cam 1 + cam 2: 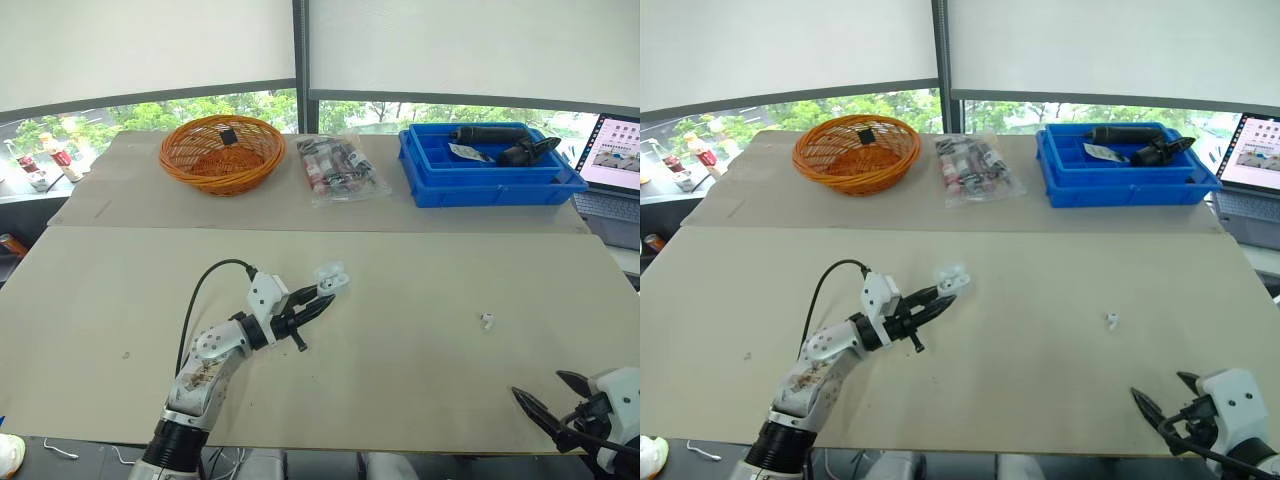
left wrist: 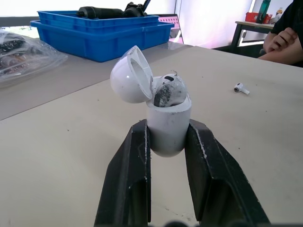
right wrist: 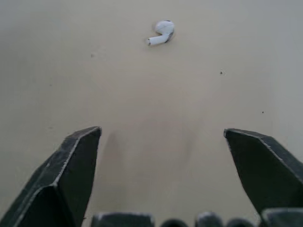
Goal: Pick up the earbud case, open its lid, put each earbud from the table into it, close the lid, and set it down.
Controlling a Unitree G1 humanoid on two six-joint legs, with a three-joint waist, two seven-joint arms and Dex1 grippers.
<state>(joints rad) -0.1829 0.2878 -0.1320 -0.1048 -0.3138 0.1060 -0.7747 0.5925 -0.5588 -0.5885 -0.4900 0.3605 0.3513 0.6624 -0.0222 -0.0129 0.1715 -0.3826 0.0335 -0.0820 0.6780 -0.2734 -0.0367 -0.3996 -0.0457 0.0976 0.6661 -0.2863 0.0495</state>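
Observation:
My left gripper [image 1: 322, 297] is shut on the white earbud case [image 2: 168, 124], held above the table left of centre. The case's lid [image 2: 131, 75] stands open, and one earbud [image 2: 168, 91] sits in it. A second white earbud [image 1: 487, 321] lies on the table to the right of centre, also seen ahead of my right gripper's fingers as the earbud [image 3: 161, 32]. My right gripper [image 1: 552, 396] hovers open near the table's front right edge, well short of that earbud, with nothing between its fingers.
An orange wicker basket [image 1: 221, 152], a clear bag of small items [image 1: 340, 167] and a blue bin [image 1: 486, 168] with dark tools line the far side of the table. A laptop [image 1: 617, 165] sits at the far right. A person's arms [image 2: 286, 39] rest beyond the table.

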